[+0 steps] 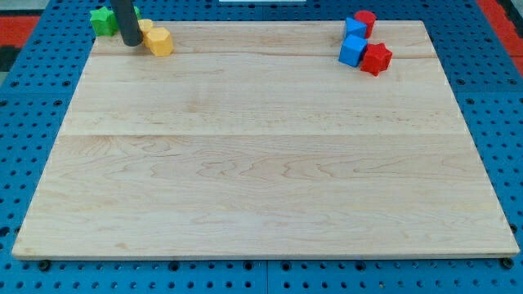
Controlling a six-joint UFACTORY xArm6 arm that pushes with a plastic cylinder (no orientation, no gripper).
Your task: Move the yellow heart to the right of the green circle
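My tip (131, 43) rests on the board at the view's top left corner. A yellow block (161, 41) lies just to the right of the tip, close to it. A second yellow block (146, 28) sits behind it, partly hidden by the rod; I cannot tell which one is the heart. A green block (102, 20) with a jagged outline lies left of the rod at the board's top edge. A sliver of another green block (137, 12) shows right of the rod, mostly hidden.
At the view's top right stand two blue blocks (355, 28) (352, 51), a red cylinder-like block (365, 20) and a red star-like block (377, 59). The wooden board (261, 163) lies on a blue pegboard.
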